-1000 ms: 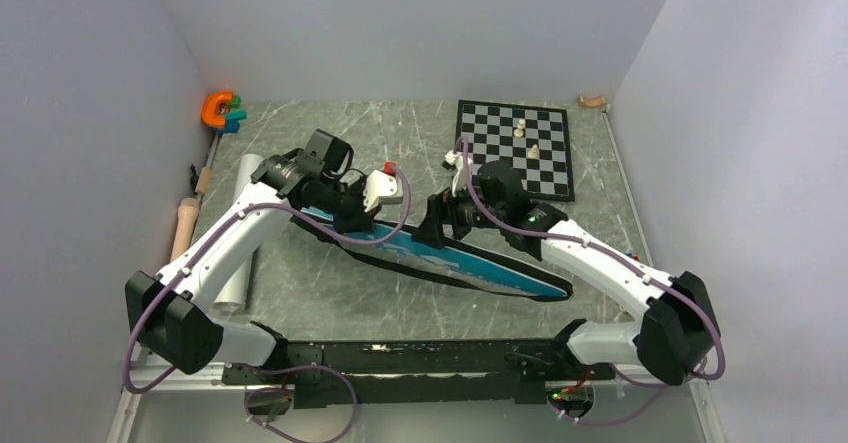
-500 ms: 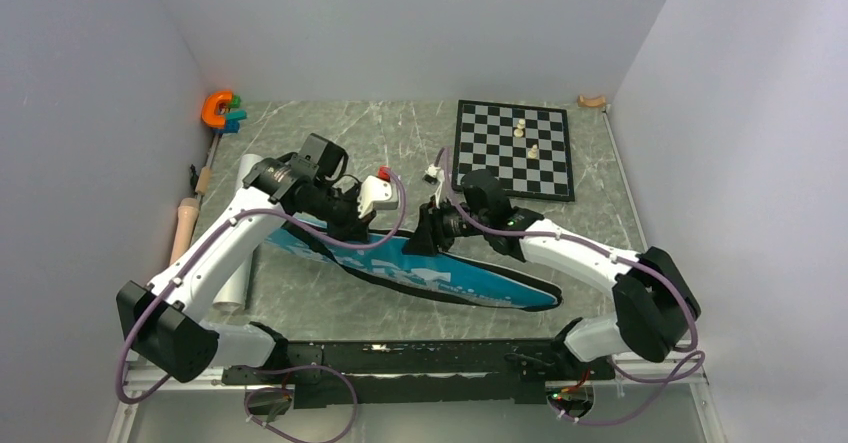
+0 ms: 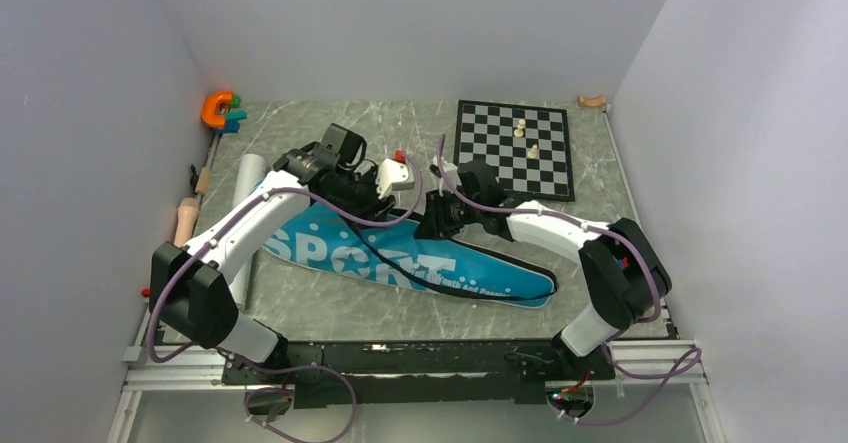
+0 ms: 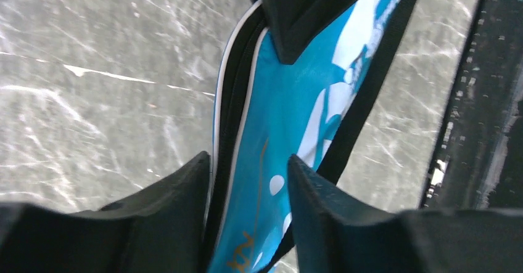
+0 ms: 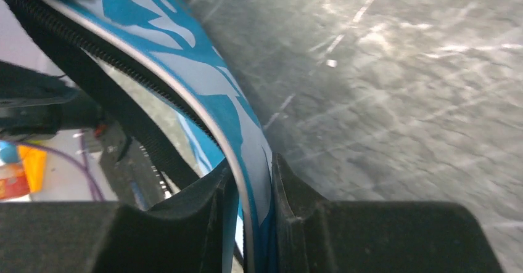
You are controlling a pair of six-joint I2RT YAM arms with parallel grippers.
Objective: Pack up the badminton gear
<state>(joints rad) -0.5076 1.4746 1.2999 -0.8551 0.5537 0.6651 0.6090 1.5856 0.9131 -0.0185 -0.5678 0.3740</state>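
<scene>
The long blue bag [image 3: 400,263] lettered SPORT lies slantwise across the table's middle, its back edge held up and its black strap [image 3: 375,253] draped over it. My left gripper [image 3: 392,203] hovers at the bag's upper edge. In the left wrist view it [image 4: 248,159] stands open, with the bag [image 4: 290,119] and its black zipper edge loose between the fingers. My right gripper [image 3: 437,225] is just to the right on the same edge. In the right wrist view it [image 5: 251,162] is shut on the bag's white-piped rim [image 5: 210,100], which is lifted off the table.
A black-and-white chessboard [image 3: 515,148] with pale pieces lies at the back right. A white tube [image 3: 243,233], a wooden-handled tool [image 3: 185,221] and an orange and green object [image 3: 220,110] line the left side. A black rail [image 3: 400,358] runs along the near edge.
The bag has tilted from on edge toward flat, showing its lettering. My left gripper has opened and let go; my right gripper has closed on the bag's rim. Both moved down.
</scene>
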